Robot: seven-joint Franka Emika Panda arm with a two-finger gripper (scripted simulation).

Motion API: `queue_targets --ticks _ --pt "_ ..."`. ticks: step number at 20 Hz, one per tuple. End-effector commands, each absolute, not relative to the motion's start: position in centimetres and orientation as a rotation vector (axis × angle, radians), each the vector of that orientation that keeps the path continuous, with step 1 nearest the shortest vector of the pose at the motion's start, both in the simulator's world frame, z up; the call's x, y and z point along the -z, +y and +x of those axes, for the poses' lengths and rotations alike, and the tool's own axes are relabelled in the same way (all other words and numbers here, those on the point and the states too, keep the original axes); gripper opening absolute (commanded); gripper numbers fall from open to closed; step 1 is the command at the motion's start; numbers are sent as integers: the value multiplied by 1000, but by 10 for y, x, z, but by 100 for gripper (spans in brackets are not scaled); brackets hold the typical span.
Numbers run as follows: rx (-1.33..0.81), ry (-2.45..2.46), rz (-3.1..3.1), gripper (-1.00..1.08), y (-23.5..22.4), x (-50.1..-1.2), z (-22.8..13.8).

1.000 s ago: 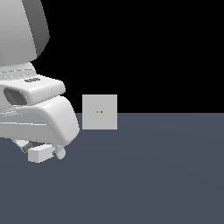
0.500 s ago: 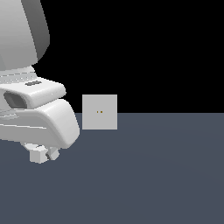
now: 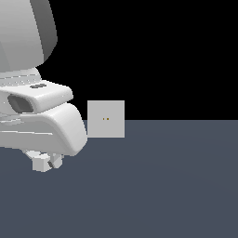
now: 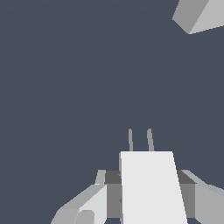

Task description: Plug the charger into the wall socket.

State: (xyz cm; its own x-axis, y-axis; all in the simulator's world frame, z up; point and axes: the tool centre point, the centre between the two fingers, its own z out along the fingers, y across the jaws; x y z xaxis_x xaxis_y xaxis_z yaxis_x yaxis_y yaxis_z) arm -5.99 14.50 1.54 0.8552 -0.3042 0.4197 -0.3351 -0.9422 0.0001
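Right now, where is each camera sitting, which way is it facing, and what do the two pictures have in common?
Exterior view: off the arm, low, level across the floor, facing the wall socket front-on; the arm's bulky white wrist fills its left, with the gripper beneath.
Wrist view: on the wrist, looking along the fingers past the charger and its prongs towards the floor.
Shared: the gripper, the charger, and the socket, seen as a corner in the wrist view.

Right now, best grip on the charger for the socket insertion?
Grip the charger by its two long side faces, behind the prongs, approaching from above. The wrist view shows the gripper flanking the block that way, prongs projecting free ahead toward the wall socket.
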Motion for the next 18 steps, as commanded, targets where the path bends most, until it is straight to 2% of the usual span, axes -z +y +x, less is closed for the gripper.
queue_targets --ticks 1,18 --pt "-653 -488 2962 -100 140 -19 -60" --pt "-680 -162 3038 -100 71 -72 -61"
